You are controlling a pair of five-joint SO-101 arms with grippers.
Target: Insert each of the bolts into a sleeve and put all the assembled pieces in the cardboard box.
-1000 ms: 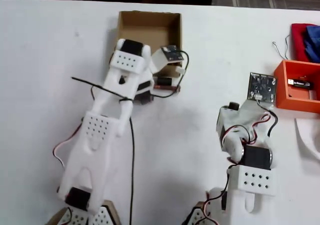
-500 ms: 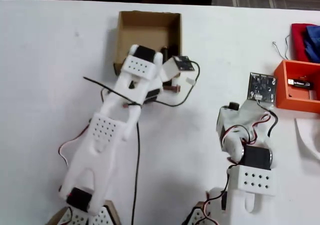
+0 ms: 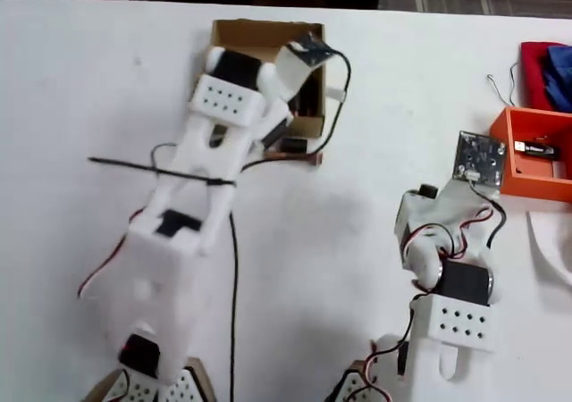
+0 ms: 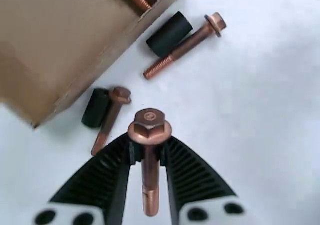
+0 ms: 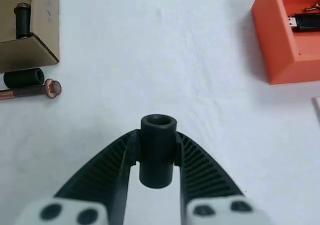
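While 1 bolt sits clamped by its shank in my left gripper, 1 sleeve is pinched in my right gripper. 2 more bolts and 2 sleeves lie on the table just beside the box, paired side by side.

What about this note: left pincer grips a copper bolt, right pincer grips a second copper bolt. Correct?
Not quite. The left pincer does grip a copper bolt, but the right pincer grips a black sleeve, not a second bolt; the right wrist view shows it.
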